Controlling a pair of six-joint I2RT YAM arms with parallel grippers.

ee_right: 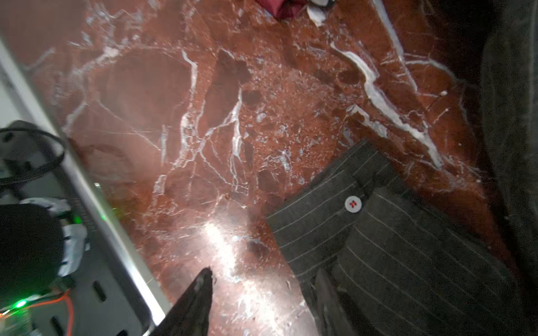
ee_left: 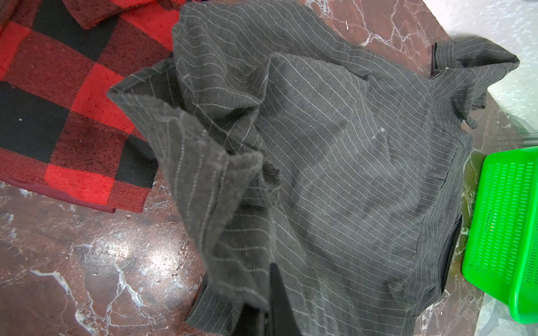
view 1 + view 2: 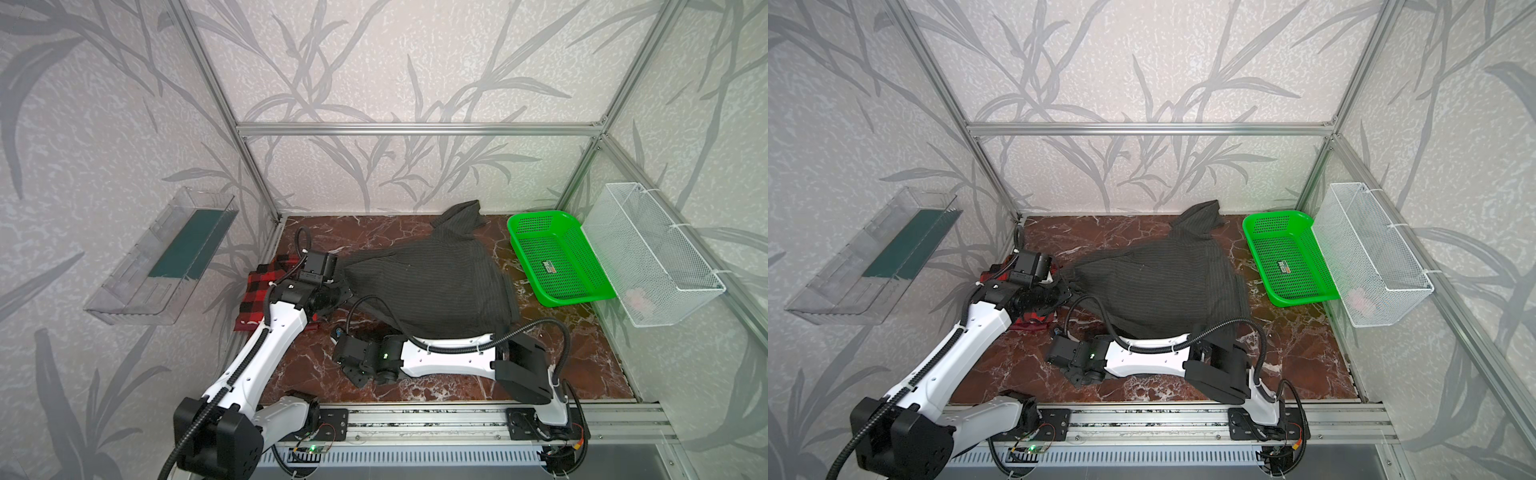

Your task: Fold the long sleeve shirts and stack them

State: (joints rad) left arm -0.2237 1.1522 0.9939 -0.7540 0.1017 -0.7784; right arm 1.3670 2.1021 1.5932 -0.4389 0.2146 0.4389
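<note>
Top views, charcoal shirt: I see the charcoal pinstriped shirt (image 3: pixel 432 282) lying loosely over the middle and back of the red marble worktop (image 3: pixel 582 353). One end is bunched up against the back wall.
Top views, plaid shirt: the red-and-black plaid shirt (image 3: pixel 262 286) lies at the worktop's left edge, partly under the left arm and just beside the charcoal one.
Top views, left fingers: the left fingers (image 3: pixel 338 289) sit at the charcoal shirt's left edge, where the cloth gathers to a point. From up here I cannot tell how they stand.
Top views, right fingers: the right fingers (image 3: pixel 357 376) are low over bare worktop near the front, with the arm stretched leftward along the shirt's front edge.
Top views, surroundings: a green basket (image 3: pixel 536 215) stands on the worktop just right of the charcoal shirt. A white wire basket (image 3: pixel 648 249) hangs on the right wall and a clear tray (image 3: pixel 158 257) on the left wall.
Left wrist, left fingers: they (image 2: pixel 278 291) are pressed together, clamped on a gathered fold of the charcoal shirt (image 2: pixel 334 145), and ruffled cloth rises from them.
Left wrist, shirts: the plaid shirt (image 2: pixel 58 116) lies flat beside the raised fold. I cannot tell whether the two touch.
Right wrist, right fingers: they are apart and nothing is clamped between them. One tip (image 1: pixel 198 299) is over bare worktop, the other at the cuff's edge and hard to make out.
Right wrist, cuff: the charcoal cuff (image 1: pixel 320 209) with its white button (image 1: pixel 353 203) lies flat on the worktop.
</note>
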